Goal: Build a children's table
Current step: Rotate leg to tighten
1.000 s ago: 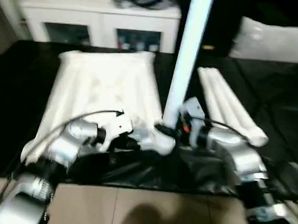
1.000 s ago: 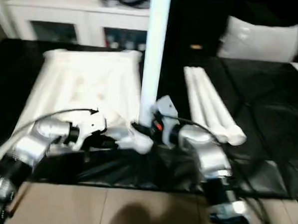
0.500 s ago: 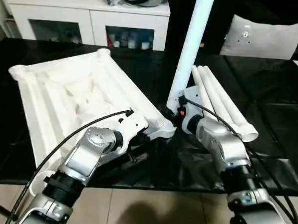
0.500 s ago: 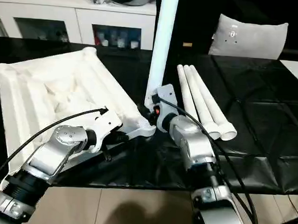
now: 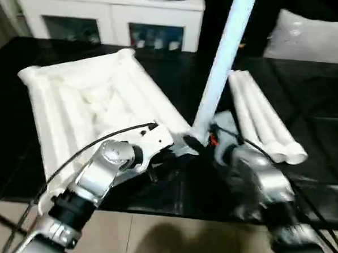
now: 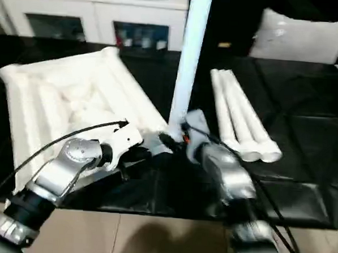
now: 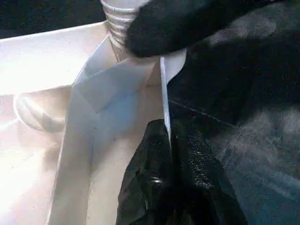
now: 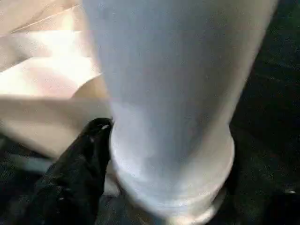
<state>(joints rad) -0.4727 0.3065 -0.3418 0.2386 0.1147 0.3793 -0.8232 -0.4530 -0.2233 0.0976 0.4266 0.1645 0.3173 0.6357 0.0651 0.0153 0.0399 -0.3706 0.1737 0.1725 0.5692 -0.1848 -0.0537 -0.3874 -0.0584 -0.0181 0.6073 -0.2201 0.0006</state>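
Fingers (image 7: 187, 164) pinch tabletop (image 5: 91, 94) rim; no writing legible.

white cabinet (image 5: 112, 13) with glass doors behind black table (image 5: 37, 153); tan floor (image 5: 180, 240) below.

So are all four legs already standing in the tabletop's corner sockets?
No, only one leg stands upright at the near corner of the tabletop; three other legs lie side by side on the black surface.
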